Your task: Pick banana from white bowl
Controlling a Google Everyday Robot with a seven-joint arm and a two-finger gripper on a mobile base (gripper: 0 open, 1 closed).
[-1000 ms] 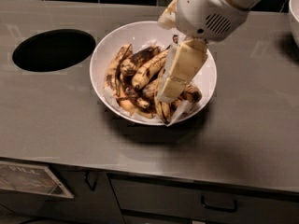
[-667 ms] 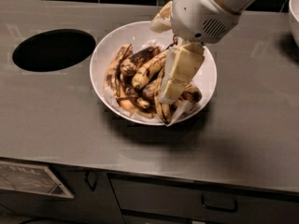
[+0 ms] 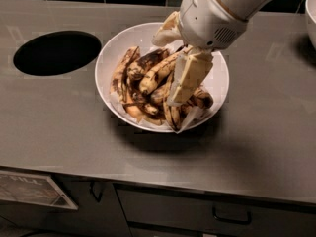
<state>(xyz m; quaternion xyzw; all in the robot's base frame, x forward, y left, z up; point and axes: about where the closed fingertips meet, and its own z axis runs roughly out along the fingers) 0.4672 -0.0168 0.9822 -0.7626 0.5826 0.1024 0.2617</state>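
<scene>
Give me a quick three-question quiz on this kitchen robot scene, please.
1. True or false: the robot's cream gripper points down into the large round glossy white bowl.
2. The bowl holds: A) oranges B) overripe brown-spotted yellow bananas C) eggs.
3. What lies left of the bowl in the grey metal counter?
Key: 1 true; 2 B; 3 a round dark hole.

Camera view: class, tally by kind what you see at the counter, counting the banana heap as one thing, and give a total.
white vessels: 2, the white bowl and an edge vessel at far right
banana heap: 1, inside the white bowl
round counter hole: 1
end effector: 1, held above the heap
Total: 5
</scene>
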